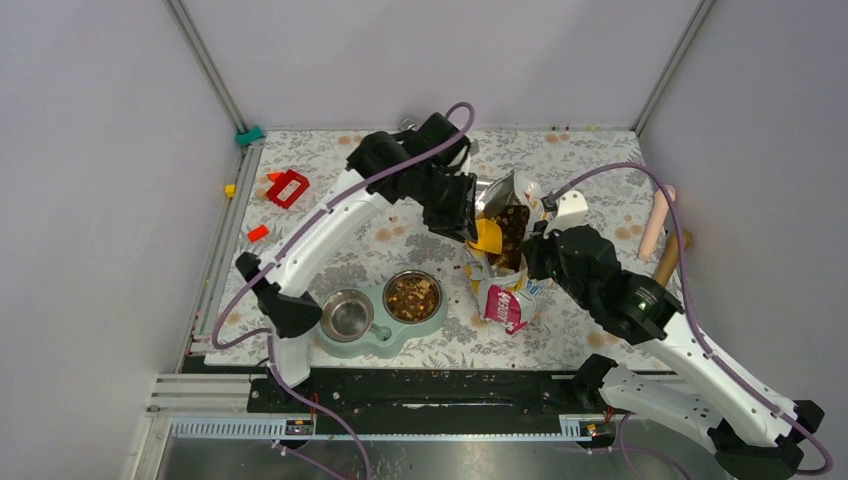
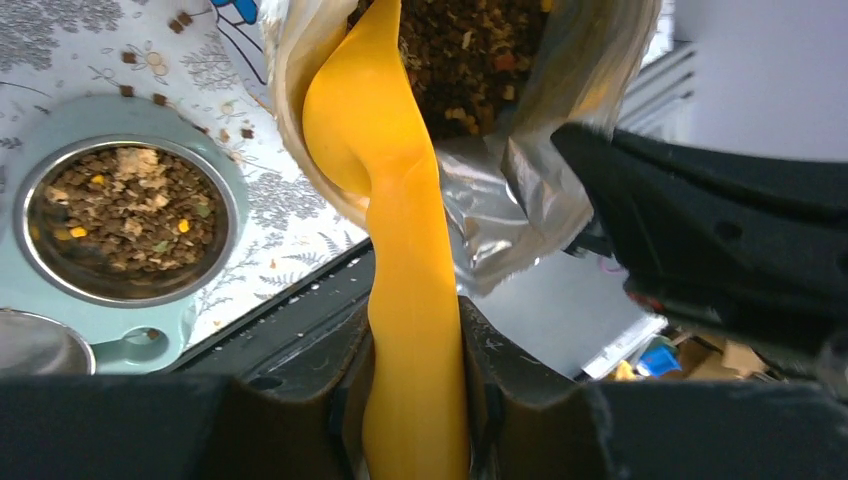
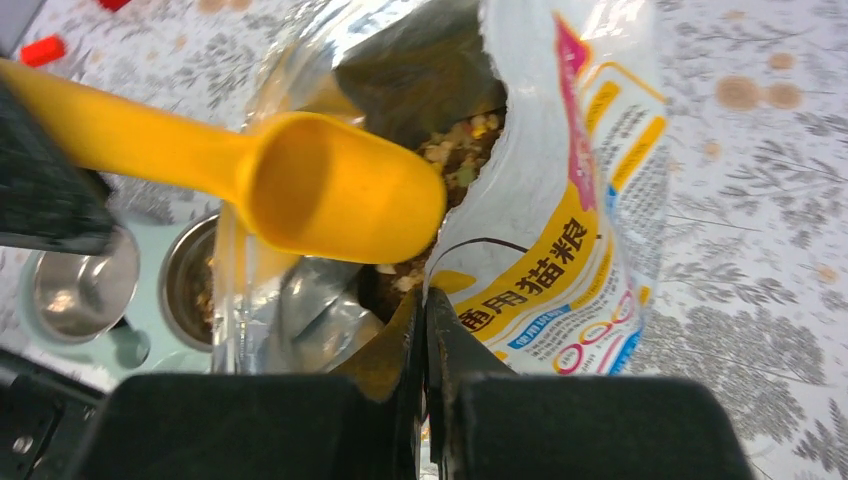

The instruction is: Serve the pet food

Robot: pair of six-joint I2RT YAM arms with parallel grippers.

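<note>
The left gripper (image 2: 418, 350) is clenched on the flat handle of the orange plastic scoop (image 2: 400, 250), its two fingers pressing the handle from either side. The scoop's rounded bowl lies ahead of it at the mouth of the open yellow, white and pink foil bag (image 3: 575, 230), and in the right wrist view that bowl is empty. The right gripper (image 3: 422, 320) is pinched closed on the near rim of the bag, with the foil edge squeezed between its fingers so that the mouth gapes. The two grippers stand close together on opposite sides of the opening, with only the bag mouth between them. The small brown and tan pet food (image 2: 470, 60) fills the bag just past the scoop's tip. More of it sits in one steel bowl (image 1: 412, 297) of the pale green double feeder (image 1: 385, 345), which is below and to the left of the left gripper, toward the arm bases. The feeder's other steel bowl (image 1: 347, 315) holds nothing. A few pellets lie loose on the floral tablecloth (image 1: 420, 250) between the feeder and the bag. Open cloth stretches from the left gripper to the feeder. Farther to its left a red block (image 1: 288, 187) sits near the table edge. To the right of the right gripper, a pink cylinder (image 1: 655, 225) lies by the side wall.
</note>
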